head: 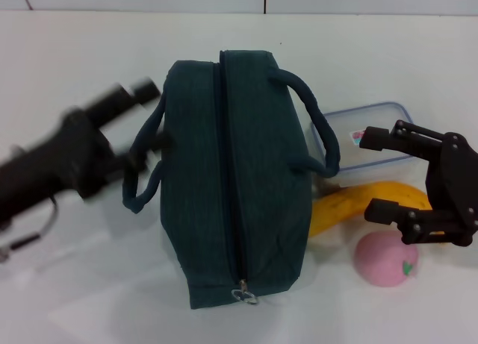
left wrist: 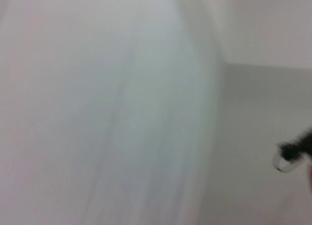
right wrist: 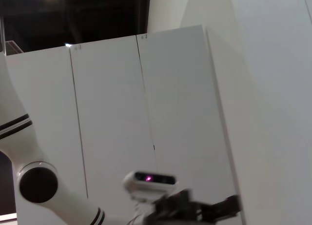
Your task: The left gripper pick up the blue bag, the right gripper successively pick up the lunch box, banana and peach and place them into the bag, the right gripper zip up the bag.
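The blue bag (head: 239, 180) is lying zipped shut on the table, just beside the blurred left gripper (head: 138, 146), which is wide open and empty. The lunch box (head: 366, 135), banana (head: 358, 202) and peach (head: 385, 258) are sitting unpacked around the right gripper (head: 377, 172), which is hovering wide open and empty. Everything is remaining to do.

A white table (head: 67, 284) carries the blue bag (head: 231, 180), lunch box (head: 358, 124), banana (head: 351, 204) and peach (head: 386, 259).
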`<move>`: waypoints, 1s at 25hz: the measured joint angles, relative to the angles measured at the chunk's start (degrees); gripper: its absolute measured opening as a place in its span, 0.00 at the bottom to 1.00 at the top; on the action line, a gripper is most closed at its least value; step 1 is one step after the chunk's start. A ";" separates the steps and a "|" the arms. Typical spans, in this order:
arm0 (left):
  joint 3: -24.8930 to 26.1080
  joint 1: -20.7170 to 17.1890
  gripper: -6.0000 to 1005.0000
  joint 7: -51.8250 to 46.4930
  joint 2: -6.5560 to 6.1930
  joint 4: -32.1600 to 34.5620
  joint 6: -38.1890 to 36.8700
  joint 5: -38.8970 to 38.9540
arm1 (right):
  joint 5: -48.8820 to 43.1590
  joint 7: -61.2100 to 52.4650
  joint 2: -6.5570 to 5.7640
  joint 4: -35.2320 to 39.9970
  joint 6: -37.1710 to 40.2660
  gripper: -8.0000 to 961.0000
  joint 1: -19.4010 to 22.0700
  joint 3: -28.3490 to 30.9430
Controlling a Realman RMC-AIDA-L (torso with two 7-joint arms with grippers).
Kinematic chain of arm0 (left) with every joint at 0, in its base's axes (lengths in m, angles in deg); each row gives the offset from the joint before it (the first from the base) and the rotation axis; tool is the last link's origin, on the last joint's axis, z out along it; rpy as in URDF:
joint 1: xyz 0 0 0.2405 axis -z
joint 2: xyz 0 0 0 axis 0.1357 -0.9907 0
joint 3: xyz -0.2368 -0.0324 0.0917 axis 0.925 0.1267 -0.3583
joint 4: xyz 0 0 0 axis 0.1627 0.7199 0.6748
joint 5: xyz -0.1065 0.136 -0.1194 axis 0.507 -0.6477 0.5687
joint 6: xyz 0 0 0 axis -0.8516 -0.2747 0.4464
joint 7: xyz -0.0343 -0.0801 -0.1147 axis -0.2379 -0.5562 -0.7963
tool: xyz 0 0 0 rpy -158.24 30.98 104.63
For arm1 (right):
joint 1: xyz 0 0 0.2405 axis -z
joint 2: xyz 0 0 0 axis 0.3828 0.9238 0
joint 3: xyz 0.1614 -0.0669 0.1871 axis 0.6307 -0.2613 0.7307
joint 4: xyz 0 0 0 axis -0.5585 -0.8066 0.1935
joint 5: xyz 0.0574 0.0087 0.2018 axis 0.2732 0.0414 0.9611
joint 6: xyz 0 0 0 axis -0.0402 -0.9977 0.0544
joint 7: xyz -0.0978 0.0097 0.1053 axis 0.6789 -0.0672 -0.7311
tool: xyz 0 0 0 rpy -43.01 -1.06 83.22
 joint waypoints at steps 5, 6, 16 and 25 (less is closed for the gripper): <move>2.68 -0.18 0.81 -16.07 -2.11 7.40 6.70 -3.99 | 0.00 -0.23 0.00 -0.02 0.30 0.91 0.10 0.51; 2.91 -0.77 0.81 -18.05 -2.02 9.06 8.20 -5.39 | 0.00 -0.24 -0.01 -0.04 0.36 0.91 0.17 0.55; 6.80 -2.57 0.80 -26.56 0.13 12.90 12.84 -14.56 | 0.06 -1.31 0.05 -0.22 0.19 0.91 0.19 1.21; 6.86 0.72 0.79 -32.99 1.70 14.68 13.10 -19.39 | 0.09 -1.50 0.61 -0.20 0.21 0.91 -0.02 1.30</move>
